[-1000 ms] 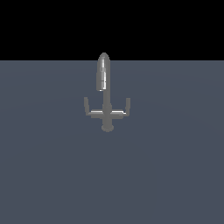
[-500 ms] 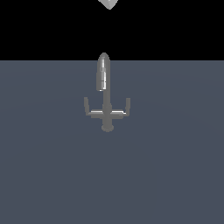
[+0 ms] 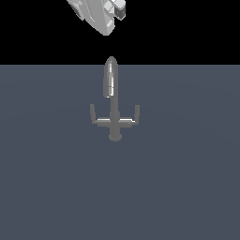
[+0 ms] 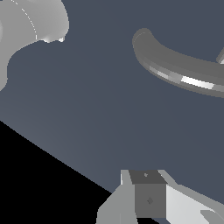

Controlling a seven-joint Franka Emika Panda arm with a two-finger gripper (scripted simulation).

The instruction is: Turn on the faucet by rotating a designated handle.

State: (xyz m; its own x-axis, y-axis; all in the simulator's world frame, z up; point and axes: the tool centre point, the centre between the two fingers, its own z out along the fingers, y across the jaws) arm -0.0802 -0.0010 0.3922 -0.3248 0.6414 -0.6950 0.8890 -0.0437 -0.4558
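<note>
While my gripper (image 3: 117, 16) hangs at the top edge of the exterior view, just above the faucet (image 3: 112, 105) and a little toward the exterior view's left of its line, only the pale lower part of my wrist and one dark finger block show there, so I cannot tell whether the jaws are parted or closed. Nothing is in my grasp that I can see. Below, the faucet stands upright in the middle of the frame on the flat grey bench (image 3: 187, 187), its tall spout catching a bright streak of light, its round base planted just under the crossbar. The handle (image 3: 96, 117) is the thin arm reaching out to the exterior view's left, ending in a short upturned tip; its twin (image 3: 133, 116) mirrors it on the exterior view's right. Both arms lie level, and I am well apart from either one, touching nothing. Over on the wrist view, the curved spout (image 4: 175, 65) sweeps across the upper right of the picture with that same shiny band on it, the grey bench (image 4: 87, 109) spreads behind, a pale rounded piece of my own arm (image 4: 26, 30) fills the upper left corner, and one dark pad (image 4: 148, 197) of my gripper sits at the bottom edge.
</note>
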